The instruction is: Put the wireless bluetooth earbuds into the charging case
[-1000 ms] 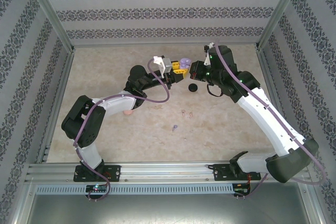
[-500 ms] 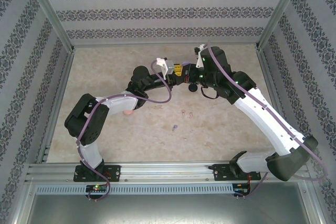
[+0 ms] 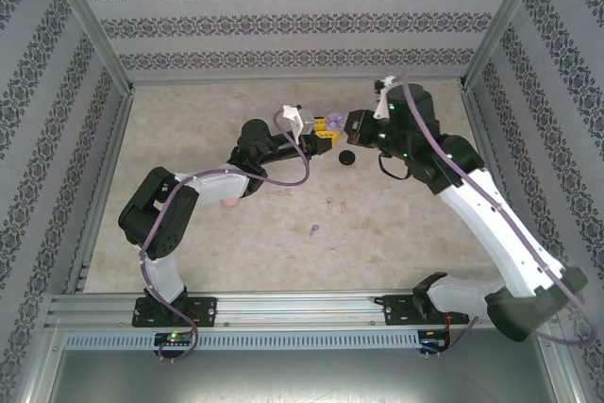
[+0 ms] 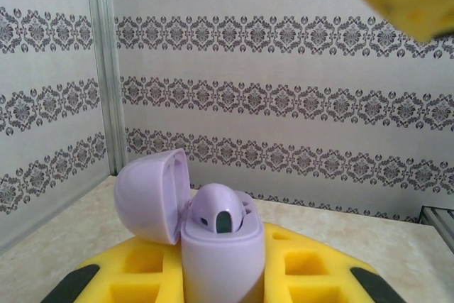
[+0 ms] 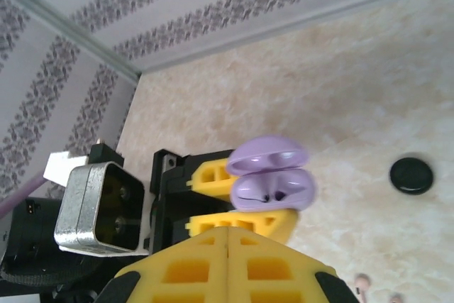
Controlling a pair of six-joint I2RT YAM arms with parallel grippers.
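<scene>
The left pincer (image 3: 326, 127) grips the open purple case (image 4: 221, 246) narrowly, the right pincer (image 5: 227, 246) is pressed shut just beside it, and the purple earbud (image 3: 313, 229) lies well in front of both on the table, probably light, hard and slippery, best pinched gently across its rounded body.

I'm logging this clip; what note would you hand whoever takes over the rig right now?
Left gripper: shut on the open purple case.
Right gripper: shut, nothing visible in it, close beside that case.
Done: one purple earbud looks seated in the case.
Left: a second purple earbud and two pink earbuds lie on the table; the black case sits there too.
</scene>
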